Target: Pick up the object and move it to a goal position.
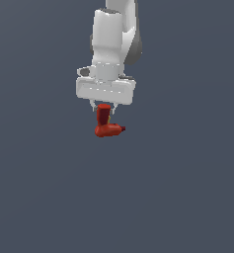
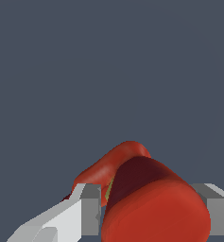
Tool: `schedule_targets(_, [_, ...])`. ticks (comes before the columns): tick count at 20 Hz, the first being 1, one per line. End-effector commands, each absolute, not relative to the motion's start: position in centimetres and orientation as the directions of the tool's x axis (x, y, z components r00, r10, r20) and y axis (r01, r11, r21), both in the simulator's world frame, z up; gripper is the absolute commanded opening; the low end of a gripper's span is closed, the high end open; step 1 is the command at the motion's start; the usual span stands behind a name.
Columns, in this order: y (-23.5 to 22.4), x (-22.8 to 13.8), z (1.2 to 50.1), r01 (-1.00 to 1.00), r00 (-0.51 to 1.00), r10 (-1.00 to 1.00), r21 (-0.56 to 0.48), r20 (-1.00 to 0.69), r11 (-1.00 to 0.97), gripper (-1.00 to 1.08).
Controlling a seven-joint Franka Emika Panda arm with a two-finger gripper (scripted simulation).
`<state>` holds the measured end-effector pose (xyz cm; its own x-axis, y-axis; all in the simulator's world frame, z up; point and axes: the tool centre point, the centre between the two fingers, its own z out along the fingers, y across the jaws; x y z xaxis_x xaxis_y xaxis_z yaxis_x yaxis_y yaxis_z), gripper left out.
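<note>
— From out here, what do you see?

— The white arm (image 1: pixel 111 44) comes straight down, and the gripper (image 1: pixel 104 105) has the red drill (image 1: pixel 106 123) by the top of its handle. The handle stands upright, the stubby body juts toward the exterior view's right, and it ends in a dark red nose. Everything behind is flat grey-blue, so I cannot tell whether the drill rests on anything.

— And the wrist camera?

— That one looks down past the drill (image 2: pixel 151 198), which fills the space inside the gripper (image 2: pixel 153 210). You see the round end of the handle, a dark red band on it, the body curving away beyond, and a thin yellow mark tucked in the crook. The exterior view shows only a hint of that yellow.

— Are the jaws closed on it?

— Yes, one grey pad (image 2: pixel 90 210) presses each side of the handle; they grip it. From outside, the fingertips are just small white points flanking the handle.
</note>
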<state>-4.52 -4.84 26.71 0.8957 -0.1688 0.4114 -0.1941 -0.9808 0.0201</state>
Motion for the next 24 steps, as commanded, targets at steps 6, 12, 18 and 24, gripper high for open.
schedule_targets(6, [-7.2, -5.7, 33.4, -0.194, 0.894, -0.169, 0.018, 0.415, -0.981, -1.00])
schedule_targets(12, [-8.5, -6.3, 36.9, -0.195, 0.894, -0.170, 0.018, 0.415, -0.981, -1.00])
schedule_targets(18, [-9.2, -6.5, 38.7, -0.196, 0.893, -0.170, 0.020, 0.416, -0.980, -1.00])
schedule_targets(24, [-9.2, -6.5, 38.6, -0.196, 0.895, -0.171, 0.021, 0.412, -0.980, -1.00])
